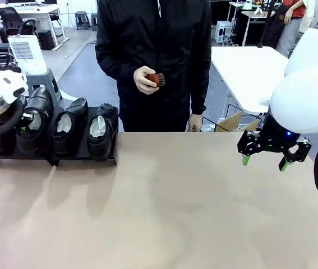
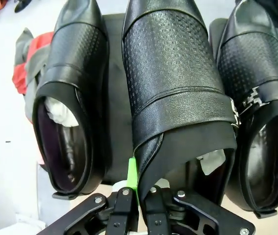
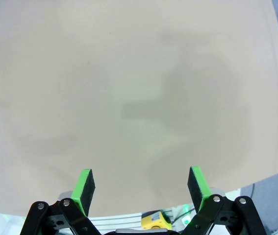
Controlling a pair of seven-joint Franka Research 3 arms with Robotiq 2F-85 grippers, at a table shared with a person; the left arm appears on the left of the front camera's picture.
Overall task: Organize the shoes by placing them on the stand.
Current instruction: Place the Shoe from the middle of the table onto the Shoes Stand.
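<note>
Four shoes stand on the stand at the desk's far left. The left hand pinches the second shoe's heel; the right hand gapes empty.

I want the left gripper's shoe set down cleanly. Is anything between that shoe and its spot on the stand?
Nothing visible: the left gripper is shut on the glossy black leather shoe, which already sits over the matte black stand between two neighbouring shoes.

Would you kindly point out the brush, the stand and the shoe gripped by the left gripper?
brush [image 1: 157, 79], front view, bristle head.
stand [image 1: 80, 158], front view, front edge.
gripped shoe [image 2: 173, 73], left wrist view, textured upper.
</note>
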